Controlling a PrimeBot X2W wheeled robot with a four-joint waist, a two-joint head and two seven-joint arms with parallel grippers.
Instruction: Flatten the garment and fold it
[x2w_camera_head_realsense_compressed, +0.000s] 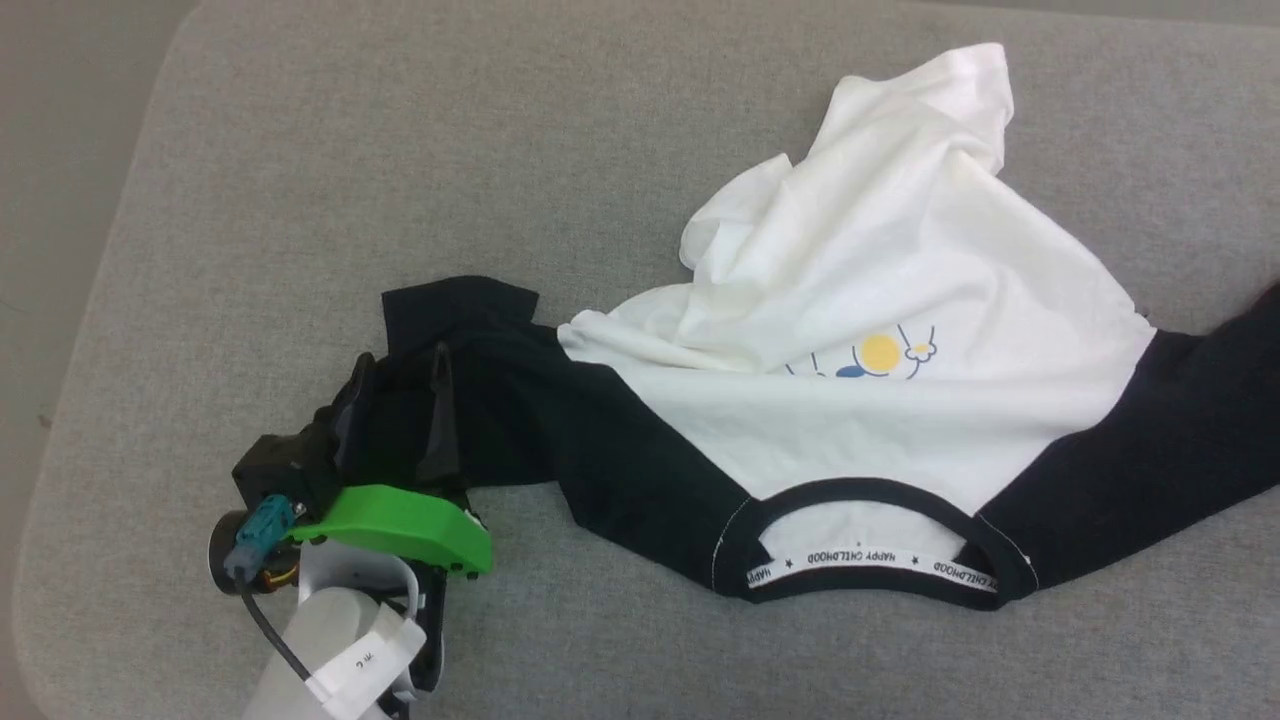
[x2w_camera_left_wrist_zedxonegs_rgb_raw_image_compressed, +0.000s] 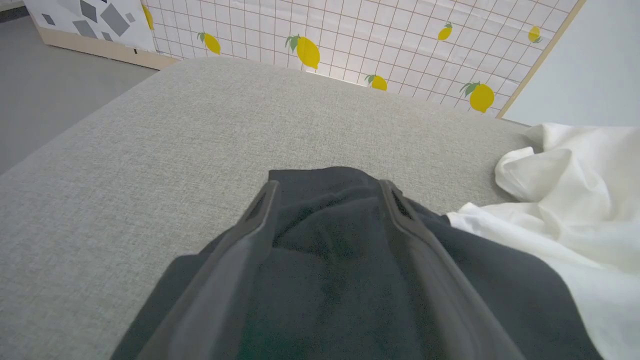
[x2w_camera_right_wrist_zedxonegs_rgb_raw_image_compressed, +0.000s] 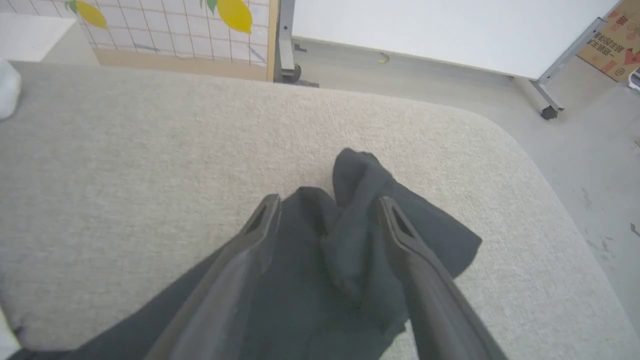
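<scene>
Straddling garment (x2w_camera_head_realsense_compressed: 900, 300) sleeve: left claw (x2w_camera_head_realsense_compressed: 402, 358)

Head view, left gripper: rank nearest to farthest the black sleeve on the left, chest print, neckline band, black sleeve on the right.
1. black sleeve on the left: directly under the left gripper.
2. chest print, mid-shirt, and neckline band, at the near edge: too close to call.
3. black sleeve on the right: far right.
</scene>
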